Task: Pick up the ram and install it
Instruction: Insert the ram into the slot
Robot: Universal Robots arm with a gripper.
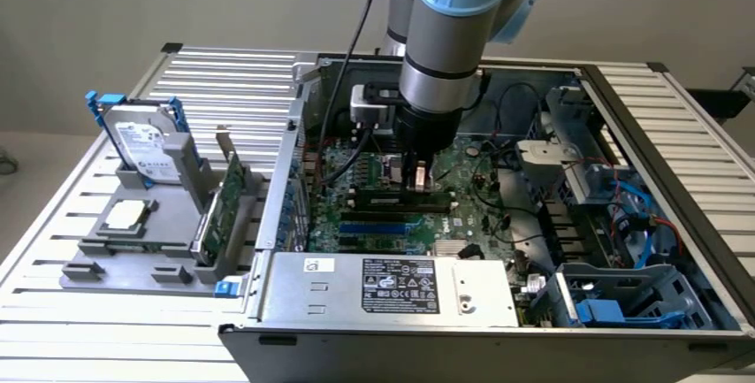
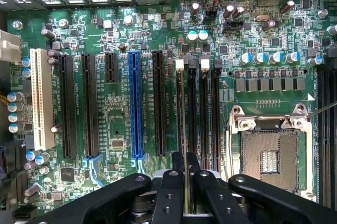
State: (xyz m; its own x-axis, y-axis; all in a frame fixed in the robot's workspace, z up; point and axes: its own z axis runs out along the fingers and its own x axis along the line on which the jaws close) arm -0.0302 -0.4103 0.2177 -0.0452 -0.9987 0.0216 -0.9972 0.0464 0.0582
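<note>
The ram is seen edge-on as a thin strip in the wrist view. It runs out from between the black fingers and lies along the memory slot with the white latch. My gripper is shut on the ram. In the exterior view my gripper points straight down inside the open computer case, just over the row of memory slots on the motherboard. Whether the ram's lower edge sits in the slot I cannot tell.
Beside the memory slots are the bare CPU socket and several expansion slots, one blue and one white. The power supply lies along the case's near edge in the exterior view. A grey fixture at the exterior view's left holds a hard drive and a green card.
</note>
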